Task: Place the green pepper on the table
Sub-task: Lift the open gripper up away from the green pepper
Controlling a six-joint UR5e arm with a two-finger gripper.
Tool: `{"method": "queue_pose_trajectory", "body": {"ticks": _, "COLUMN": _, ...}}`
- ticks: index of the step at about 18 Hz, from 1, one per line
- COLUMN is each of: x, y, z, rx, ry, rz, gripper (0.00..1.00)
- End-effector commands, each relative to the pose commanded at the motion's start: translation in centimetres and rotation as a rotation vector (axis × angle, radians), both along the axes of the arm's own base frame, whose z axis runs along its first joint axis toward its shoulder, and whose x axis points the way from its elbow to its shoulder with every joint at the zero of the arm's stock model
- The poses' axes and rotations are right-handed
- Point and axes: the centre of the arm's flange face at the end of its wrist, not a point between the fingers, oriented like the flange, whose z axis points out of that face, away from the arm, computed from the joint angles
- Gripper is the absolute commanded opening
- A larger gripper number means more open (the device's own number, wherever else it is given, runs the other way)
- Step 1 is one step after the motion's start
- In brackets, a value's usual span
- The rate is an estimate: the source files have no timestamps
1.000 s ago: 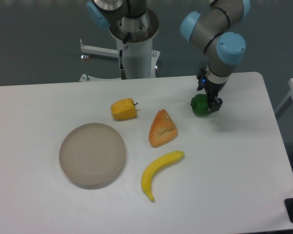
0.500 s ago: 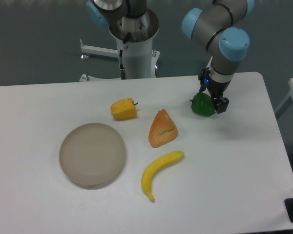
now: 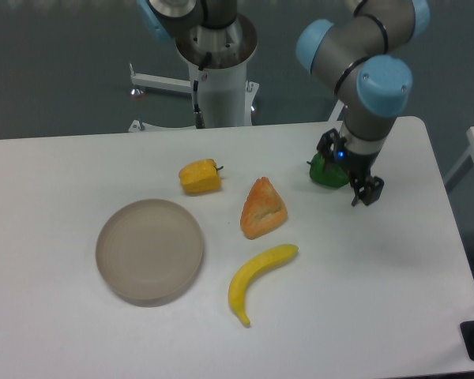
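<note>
One green pepper (image 3: 325, 171) sits on the table (image 3: 395, 268) near its far right corner; the claw (image 3: 354, 183) gapes empty, task apparently done

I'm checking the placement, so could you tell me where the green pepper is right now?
The green pepper sits on the white table toward its far right, right of the orange wedge, partly behind the gripper.

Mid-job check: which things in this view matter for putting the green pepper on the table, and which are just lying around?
Part of the job:
- green pepper, on the table by the gripper
- table
- gripper, fingers look spread, pepper seems released

Just lying about:
- yellow pepper
- orange wedge-shaped piece
- banana
- round plate
</note>
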Motion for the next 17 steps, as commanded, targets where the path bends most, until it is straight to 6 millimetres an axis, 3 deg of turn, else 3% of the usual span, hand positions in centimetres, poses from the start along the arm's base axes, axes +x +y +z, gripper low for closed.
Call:
{"method": "queue_pose_trajectory", "body": {"ticks": 3, "x": 0.90, "y": 0.88, "z": -0.24, "rx": 0.000, "ry": 0.000, "rz": -0.019, "gripper": 1.00}}
{"method": "queue_pose_trajectory", "body": {"ticks": 17, "x": 1.50, "y": 0.56, "z": -0.42, "rx": -0.005, "ry": -0.003, "rz": -0.019, "gripper": 1.00}}
